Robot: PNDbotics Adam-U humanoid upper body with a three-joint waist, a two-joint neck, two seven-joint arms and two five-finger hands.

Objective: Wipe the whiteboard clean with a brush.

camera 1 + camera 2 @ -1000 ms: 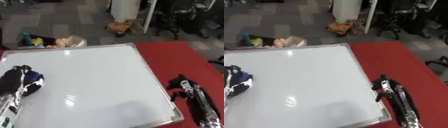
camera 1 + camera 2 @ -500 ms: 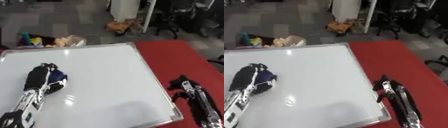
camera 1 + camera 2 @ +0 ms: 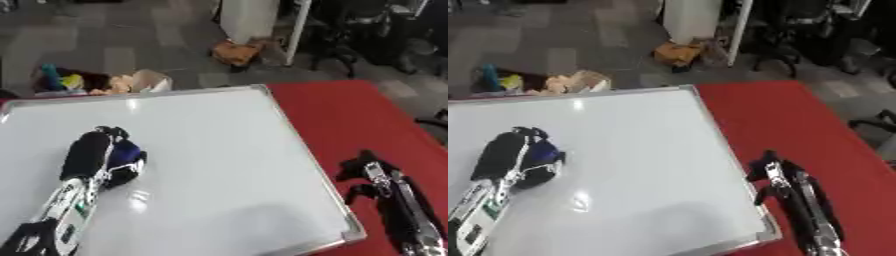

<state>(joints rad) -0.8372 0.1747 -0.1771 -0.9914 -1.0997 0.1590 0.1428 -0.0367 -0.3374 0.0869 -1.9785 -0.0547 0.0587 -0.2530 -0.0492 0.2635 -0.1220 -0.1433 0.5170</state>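
A large whiteboard (image 3: 210, 130) with a silver frame lies flat on the red table; its surface looks blank with some glare. My left hand (image 3: 92, 155) rests on the board's left half, fingers curled round a blue brush (image 3: 128, 152) that touches the surface. My right hand (image 3: 372, 172) hovers over the red table just off the board's right edge, near the lower right corner, with fingers curled and nothing in them.
The red table (image 3: 350, 115) shows to the right of the board. Beyond the far edge lie grey floor, a pile of toys and bags (image 3: 96, 82), a cardboard box (image 3: 236, 52) and office chairs (image 3: 376, 30).
My left hand has slid with the brush from the board's left edge toward its middle and a little farther away. The right hand has stayed put.
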